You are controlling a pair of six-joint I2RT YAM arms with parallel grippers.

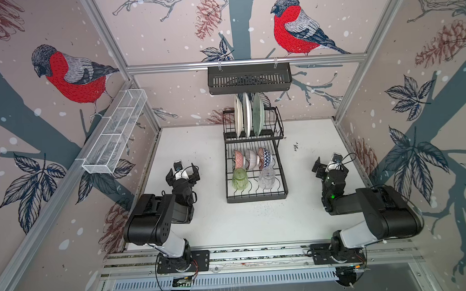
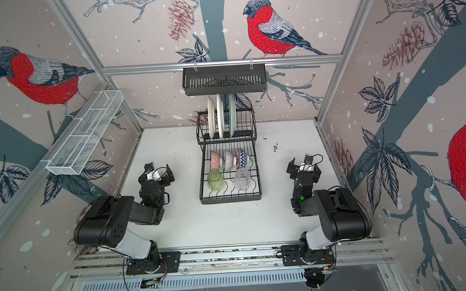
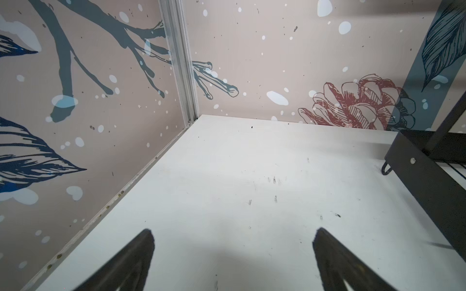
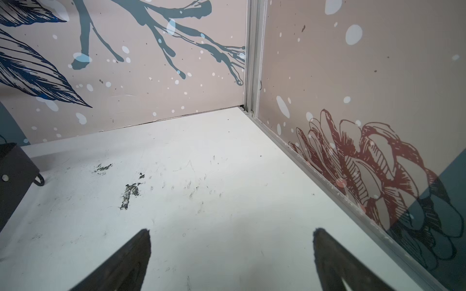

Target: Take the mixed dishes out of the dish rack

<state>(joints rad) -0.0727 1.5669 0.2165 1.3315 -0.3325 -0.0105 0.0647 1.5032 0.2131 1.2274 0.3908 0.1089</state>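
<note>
Dish rack (image 1: 255, 197) centre of table (image 1: 208, 225), loaded; shelf basket (image 1: 249, 82) hangs just above its plates (image 1: 247, 115). Left pincer (image 1: 182, 172) and right pincer (image 1: 330, 165) wide, empty, either side. Wrist views show only rack's edge.

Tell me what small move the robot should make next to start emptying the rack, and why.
Probably swing the left gripper toward the green glass. Both it and the right gripper are open and empty, off to either side of the rack, which is loaded; that glass stands at the front corner nearest the left gripper, with nothing in the way.
</note>
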